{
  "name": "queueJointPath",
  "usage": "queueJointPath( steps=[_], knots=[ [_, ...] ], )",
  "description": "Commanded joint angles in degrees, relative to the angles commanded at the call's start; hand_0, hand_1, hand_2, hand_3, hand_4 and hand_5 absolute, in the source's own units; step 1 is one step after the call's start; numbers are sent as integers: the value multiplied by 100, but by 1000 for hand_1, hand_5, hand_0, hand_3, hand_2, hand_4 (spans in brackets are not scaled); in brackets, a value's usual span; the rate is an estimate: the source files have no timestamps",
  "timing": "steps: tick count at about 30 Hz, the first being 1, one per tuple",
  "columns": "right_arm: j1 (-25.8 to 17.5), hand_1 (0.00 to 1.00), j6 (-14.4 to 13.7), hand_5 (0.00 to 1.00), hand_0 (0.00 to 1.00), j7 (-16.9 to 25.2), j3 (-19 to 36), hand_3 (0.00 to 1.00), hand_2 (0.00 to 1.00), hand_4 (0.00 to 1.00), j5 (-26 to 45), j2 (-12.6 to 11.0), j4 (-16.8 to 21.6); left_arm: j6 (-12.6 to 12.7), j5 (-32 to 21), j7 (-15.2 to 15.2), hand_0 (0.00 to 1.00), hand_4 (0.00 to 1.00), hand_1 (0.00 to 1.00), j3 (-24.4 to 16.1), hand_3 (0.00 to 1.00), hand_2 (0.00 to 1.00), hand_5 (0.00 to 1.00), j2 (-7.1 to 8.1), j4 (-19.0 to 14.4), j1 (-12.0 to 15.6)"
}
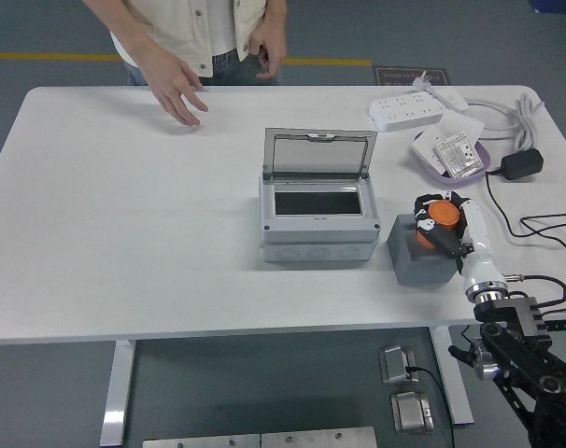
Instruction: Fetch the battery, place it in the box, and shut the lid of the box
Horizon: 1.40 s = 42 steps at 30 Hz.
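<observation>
The battery [443, 214] is a short orange cylinder at the top right of a dark grey block [416, 257], to the right of the box. My right hand [436, 224] comes up from the lower right, its black and white fingers [425, 221] curled around the battery. The grey box [316, 239] stands mid-table with its clear lid [320, 155] raised upright at the back and its dark inside showing. My left arm is out of view.
A person stands at the far side; one hand [176, 91] hovers over the table's far left part. At the back right lie a white power strip [409, 112], a purple tray [451, 154] with a small white device, a black adapter [523, 164] and cables.
</observation>
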Motion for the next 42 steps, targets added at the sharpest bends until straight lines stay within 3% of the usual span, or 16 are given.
queueJointPath(
  steps=[4, 5, 10, 11, 16, 17, 22, 23, 37, 42],
  knots=[
    [4, 418, -23, 175, 415, 7, -11, 480, 425, 558, 9, -2, 19, 7, -1, -1, 435, 206, 566, -19, 482, 521, 2, 1, 0, 3],
    [4, 405, -30, 8, 393, 11, -6, 444, 397, 303, 13, -3, 30, 10, 0, -2, 436, 214, 566, -24, 483, 521, 2, 1, 0, 6],
    [8, 405, -106, 8, 393, 17, 22, 444, 397, 303, 6, -5, 95, 16, 23, -4, 436, 214, 566, -58, 483, 521, 2, -2, 0, 15],
    [10, 368, -120, 2, 349, 10, 27, 389, 363, 2, -7, -6, 107, 18, 30, -3, 435, 212, 567, -66, 486, 521, 2, -2, 0, 15],
    [24, 368, -154, 2, 349, 4, 39, 389, 363, 2, 0, -4, 122, 28, 66, -6, 435, 212, 567, -91, 486, 521, 2, -1, 0, 14],
    [26, 296, -157, 2, 282, 3, 36, 295, 306, 2, 4, -4, 122, 30, 72, -7, 435, 213, 568, -95, 488, 522, 2, 0, 0, 14],
    [54, 296, -194, 2, 282, -38, -10, 295, 306, 2, -10, -15, 113, 43, 99, -17, 435, 213, 568, -122, 488, 522, 2, 3, 0, 19],
    [64, 240, -205, 2, 197, -48, -20, 230, 263, 2, -16, -19, 110, 46, 106, -18, 435, 212, 568, -129, 488, 522, 2, 3, 0, 21],
    [579, 215, -356, 2, 164, -203, -176, 220, 238, 2, -191, -181, 74, 71, 185, -35, 434, 204, 568, -167, 489, 522, 2, 21, 0, 12],
    [806, 215, -454, 2, 162, -494, -224, 221, 239, 2, -638, -281, 190, 70, 204, -26, 434, 201, 568, -171, 489, 522, 2, 27, 0, 14]
  ],
)
